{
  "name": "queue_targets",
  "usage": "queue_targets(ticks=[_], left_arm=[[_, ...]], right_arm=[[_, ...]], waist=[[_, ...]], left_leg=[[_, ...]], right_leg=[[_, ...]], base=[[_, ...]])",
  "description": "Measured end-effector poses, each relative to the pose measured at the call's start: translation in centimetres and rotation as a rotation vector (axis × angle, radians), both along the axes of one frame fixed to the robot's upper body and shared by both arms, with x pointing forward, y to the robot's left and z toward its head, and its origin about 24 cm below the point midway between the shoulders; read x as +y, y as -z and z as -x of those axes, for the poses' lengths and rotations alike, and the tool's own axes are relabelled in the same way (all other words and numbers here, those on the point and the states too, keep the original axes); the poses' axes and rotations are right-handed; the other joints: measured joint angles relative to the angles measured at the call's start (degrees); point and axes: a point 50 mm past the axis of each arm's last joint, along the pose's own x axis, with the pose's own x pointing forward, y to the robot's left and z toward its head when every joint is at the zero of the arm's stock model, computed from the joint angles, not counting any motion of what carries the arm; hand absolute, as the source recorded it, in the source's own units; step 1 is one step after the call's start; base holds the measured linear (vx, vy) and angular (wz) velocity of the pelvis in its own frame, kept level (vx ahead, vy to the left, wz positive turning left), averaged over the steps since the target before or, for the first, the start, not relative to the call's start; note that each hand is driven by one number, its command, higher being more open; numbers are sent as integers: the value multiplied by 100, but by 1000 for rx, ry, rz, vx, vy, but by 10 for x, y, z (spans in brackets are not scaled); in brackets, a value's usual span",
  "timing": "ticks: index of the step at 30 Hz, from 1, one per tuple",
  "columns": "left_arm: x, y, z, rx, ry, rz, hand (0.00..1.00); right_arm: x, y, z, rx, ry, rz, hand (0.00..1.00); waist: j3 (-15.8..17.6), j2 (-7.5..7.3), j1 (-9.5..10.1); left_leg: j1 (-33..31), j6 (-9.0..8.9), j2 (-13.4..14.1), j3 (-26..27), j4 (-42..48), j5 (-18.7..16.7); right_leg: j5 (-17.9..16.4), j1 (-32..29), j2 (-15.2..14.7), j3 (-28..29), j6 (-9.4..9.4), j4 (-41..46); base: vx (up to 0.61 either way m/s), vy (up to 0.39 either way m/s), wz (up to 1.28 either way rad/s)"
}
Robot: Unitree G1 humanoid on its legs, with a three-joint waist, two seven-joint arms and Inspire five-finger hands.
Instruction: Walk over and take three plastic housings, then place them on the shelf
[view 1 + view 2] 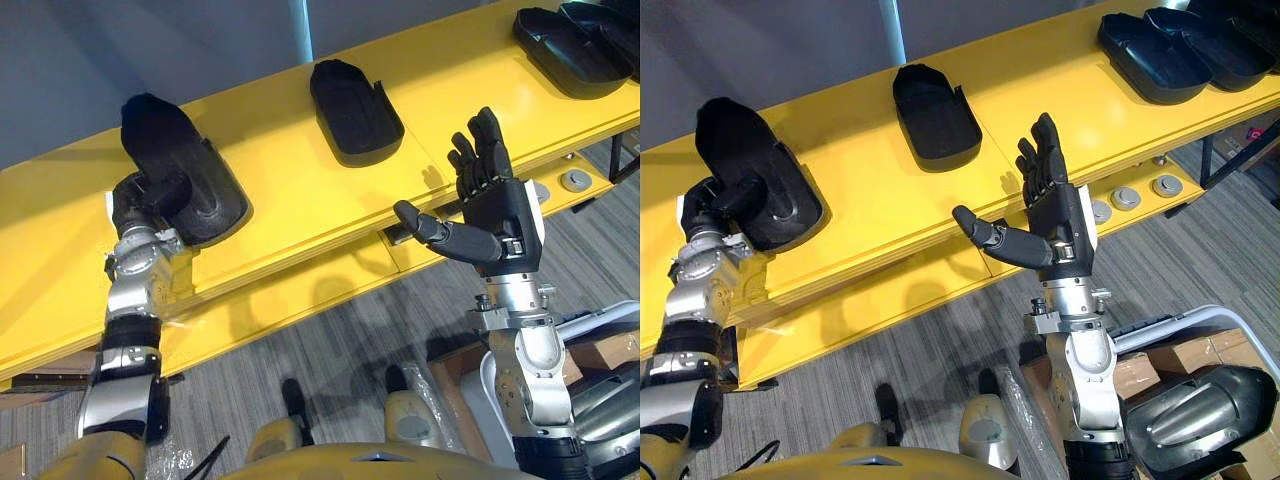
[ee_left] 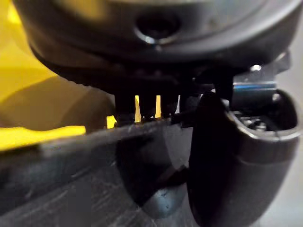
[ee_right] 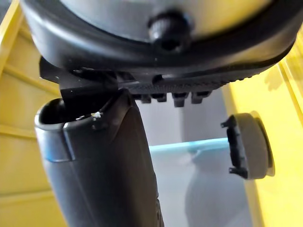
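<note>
- The left hand (image 1: 140, 200) is clamped on the near rim of a black plastic housing (image 1: 205, 190), thumb inside the shell and fingers behind it, at the left part of the yellow shelf (image 1: 290, 195) about mid-depth. The housing is tilted up, not lying flat.
- The right hand (image 1: 505, 215) hovers empty just off the shelf's front edge, fingers straight and pointing up, thumb spread wide.
- A second housing (image 1: 355, 110) lies hollow side up mid-shelf, between the two hands and nearer the back edge.
- More housings (image 1: 565, 45) overlap at the shelf's right end.
- Round grey discs (image 1: 1127, 197) sit on a lower ledge by the right hand, above grey carpet (image 1: 330, 340).
</note>
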Motion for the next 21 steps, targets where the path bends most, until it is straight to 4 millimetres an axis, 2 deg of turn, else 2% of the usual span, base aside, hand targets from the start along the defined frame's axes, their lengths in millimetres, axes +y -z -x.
queue_targets(ticks=[3,11,21], left_arm=[[6,-2,0,39,-2,-78,100],[13,-14,-9,81,23,-132,100],[19,-17,-10,60,7,-100,100]], right_arm=[[1,1,-1,10,7,-9,100],[0,1,-1,12,19,-16,100],[0,1,-1,11,8,-9,100]], waist=[[7,-11,-85],[76,-55,-103],[86,-64,-132]], left_leg=[[0,-1,1,10,-1,-1],[11,-2,5,66,-11,-2],[16,-6,3,181,-19,-7]], right_leg=[[1,-1,0,11,1,-3],[18,-16,3,62,22,-8],[46,-71,-2,183,55,-21]], base=[[0,0,0],[-2,1,-1],[1,4,-5]])
